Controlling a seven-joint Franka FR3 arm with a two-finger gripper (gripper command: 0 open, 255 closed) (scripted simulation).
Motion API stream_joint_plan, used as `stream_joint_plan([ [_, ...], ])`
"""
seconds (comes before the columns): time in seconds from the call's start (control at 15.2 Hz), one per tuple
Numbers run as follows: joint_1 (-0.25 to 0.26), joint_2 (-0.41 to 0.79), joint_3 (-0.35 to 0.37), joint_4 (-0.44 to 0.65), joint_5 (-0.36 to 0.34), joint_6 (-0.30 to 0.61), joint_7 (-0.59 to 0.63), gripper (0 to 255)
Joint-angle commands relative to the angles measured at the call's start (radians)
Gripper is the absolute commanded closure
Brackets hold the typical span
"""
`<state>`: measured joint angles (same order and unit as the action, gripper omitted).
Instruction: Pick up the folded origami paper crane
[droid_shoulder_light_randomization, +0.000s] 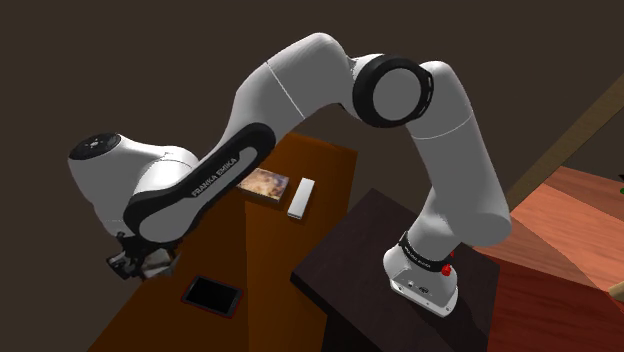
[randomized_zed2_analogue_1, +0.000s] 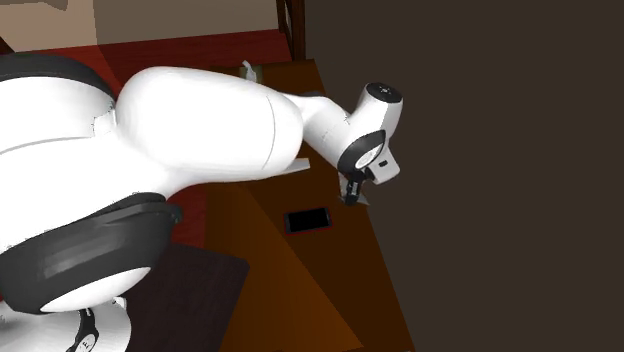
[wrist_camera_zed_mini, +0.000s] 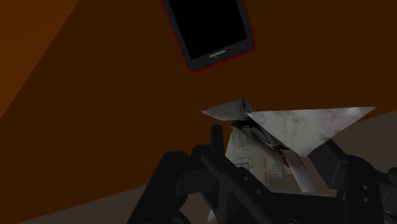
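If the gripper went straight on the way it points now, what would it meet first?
The crane sits directly ahead of the gripper, close in, so it would likely be met first, with the table behind it. Whether they already touch is unclear.

Looks like a room in a home: long brown wooden table (droid_shoulder_light_randomization: 335, 170) carrying everyday household bits, a dark-screened phone (droid_shoulder_light_randomization: 212, 295), a small picture-fronted box (droid_shoulder_light_randomization: 266, 186) and a white bar-shaped object (droid_shoulder_light_randomization: 301, 197), with reddish plank floor (droid_shoulder_light_randomization: 570, 220) alongside and a plain dark brown wall (droid_shoulder_light_randomization: 100, 60) behind.
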<state>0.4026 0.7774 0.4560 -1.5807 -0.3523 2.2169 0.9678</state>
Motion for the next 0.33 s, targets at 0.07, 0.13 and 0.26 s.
stream_joint_plan([
  [0.07,-0.005,-0.024,0.009,0.000,0.010,-0.024,-0.004,255],
  [0.13,-0.007,-0.032,0.012,0.000,0.013,-0.032,-0.005,255],
  [0.26,-0.007,-0.034,0.013,0.000,0.014,-0.034,-0.005,255],
])
